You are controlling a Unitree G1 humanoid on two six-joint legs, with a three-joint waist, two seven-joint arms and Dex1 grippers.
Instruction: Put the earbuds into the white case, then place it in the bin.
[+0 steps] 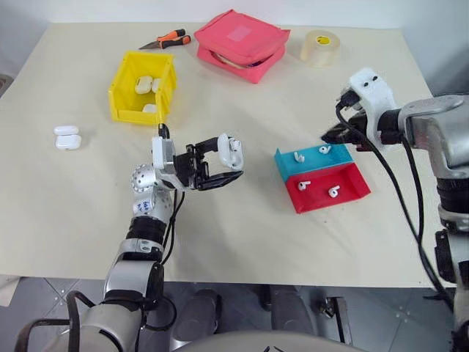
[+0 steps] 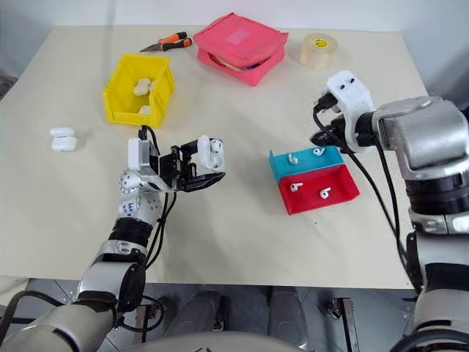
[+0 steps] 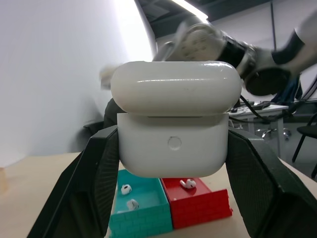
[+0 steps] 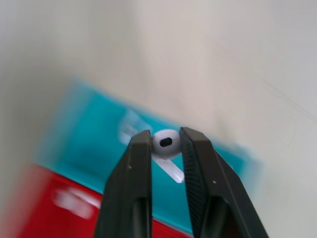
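The left gripper (image 1: 223, 167), at centre-left of the frame, is clamped on the white case (image 1: 230, 150), whose lid stands flipped up. At mid-right, above the teal tray (image 1: 311, 157) and red tray (image 1: 330, 192), the right gripper (image 4: 166, 144) pinches one earbud (image 4: 166, 142). The yellow bin (image 1: 124, 82) sits at upper left, holding look-alike cases.

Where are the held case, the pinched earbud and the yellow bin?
case (image 3: 174, 144): left wrist view, front face near its button.
earbud (image 4: 166, 143): right wrist view, round head.
yellow bin (image 1: 119, 89): left eye view, left wall.
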